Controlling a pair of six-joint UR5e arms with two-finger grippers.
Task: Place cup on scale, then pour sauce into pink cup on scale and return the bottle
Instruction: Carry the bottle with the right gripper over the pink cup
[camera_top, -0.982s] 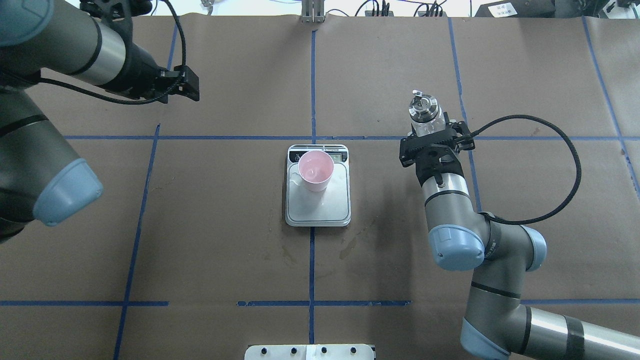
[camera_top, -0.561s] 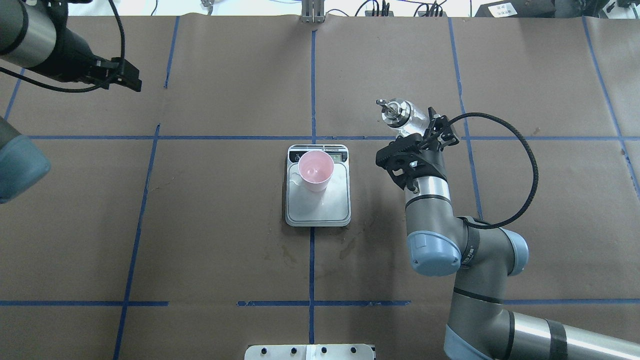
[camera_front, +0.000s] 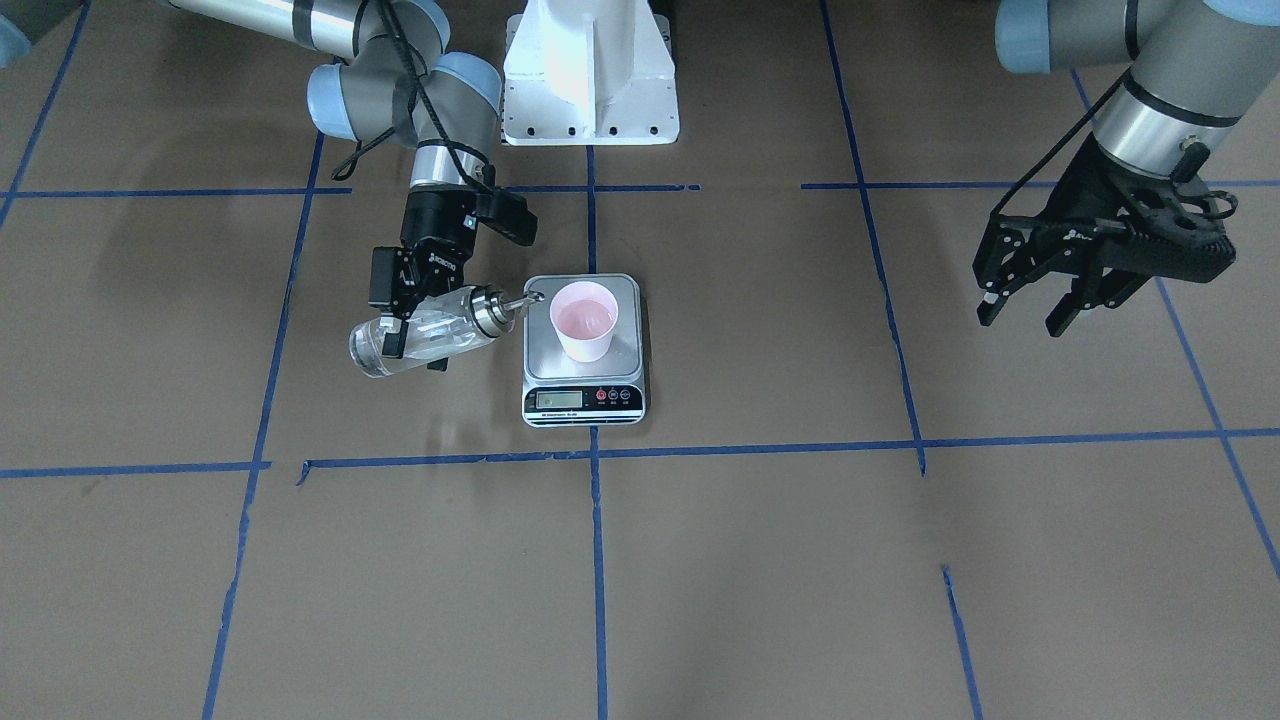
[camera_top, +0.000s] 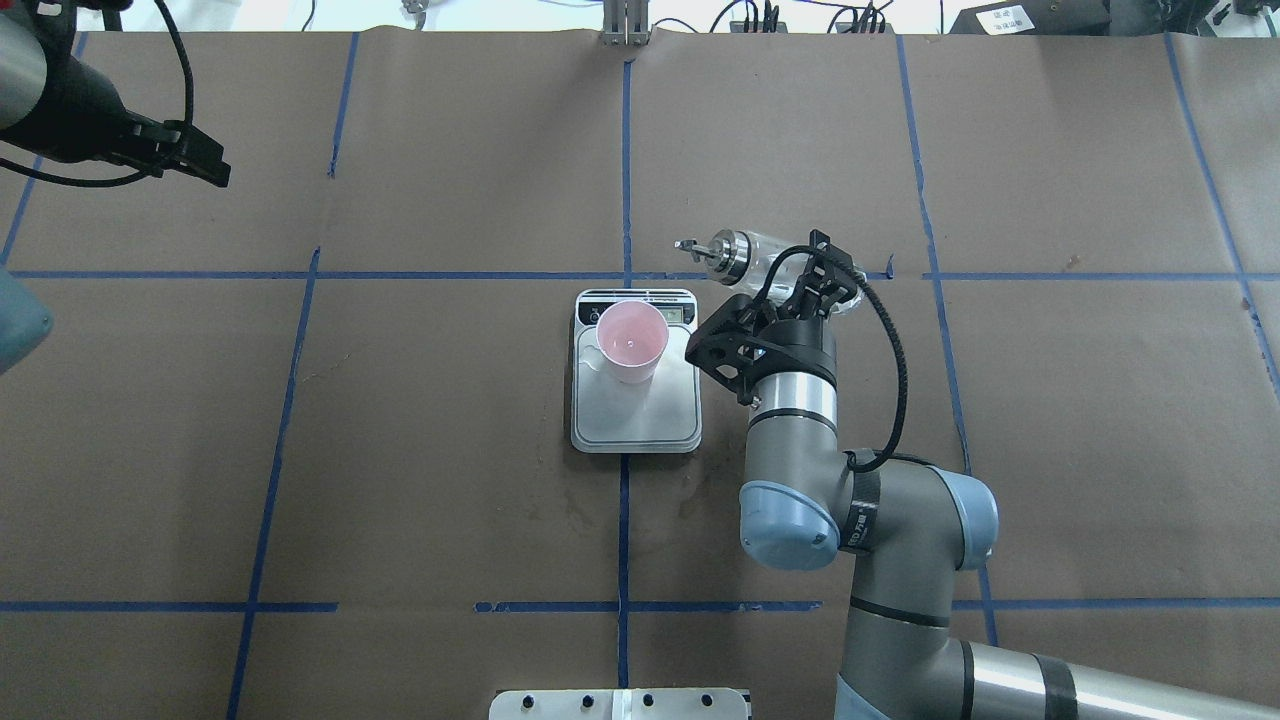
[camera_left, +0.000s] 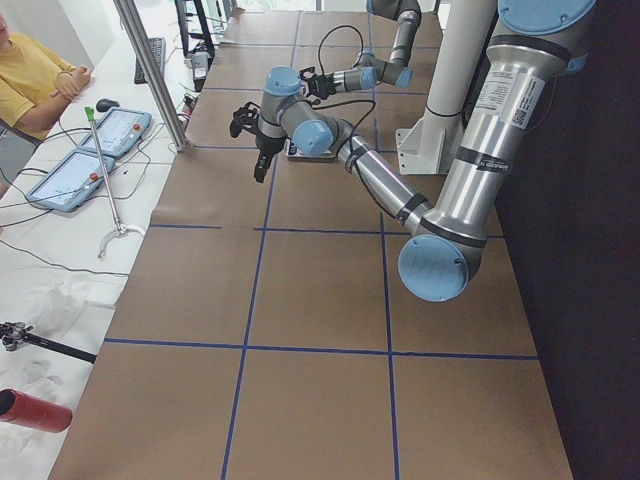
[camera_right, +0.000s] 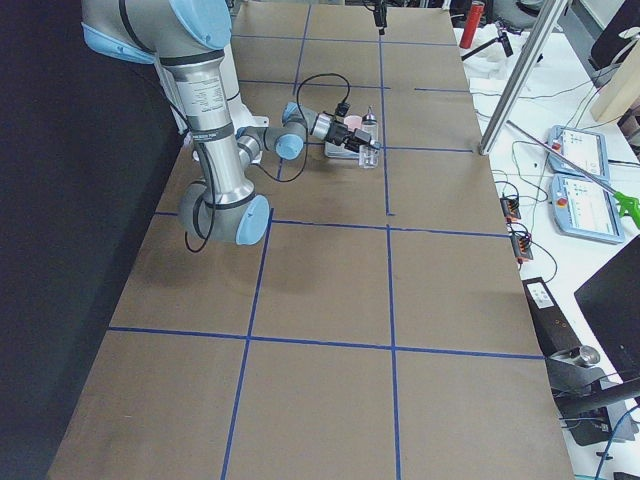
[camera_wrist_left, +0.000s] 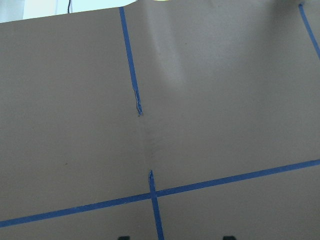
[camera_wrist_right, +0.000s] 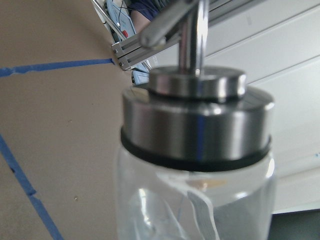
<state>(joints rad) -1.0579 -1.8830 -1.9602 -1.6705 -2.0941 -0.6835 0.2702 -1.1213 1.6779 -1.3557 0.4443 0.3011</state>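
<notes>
Your flat square digital scale with the steel platform (camera_top: 640, 415) sits mid-table. The left gripper (camera_front: 1020, 322) hangs well away, fingers spread and empty. The right gripper (camera_front: 412, 345) is clamped across the body of the small clear glass bottle with a metal collar (camera_top: 755, 252), which is tipped almost level just beside the scale. Treat the glass as rigid, slick and breakable, and grip the cylinder, not the collar. The white paper cup with the pink inside (camera_top: 631, 342) stands on the platform and is probably light and easily toppled. The thin metal spout (camera_front: 525, 298) points at the cup, short of its rim.
</notes>
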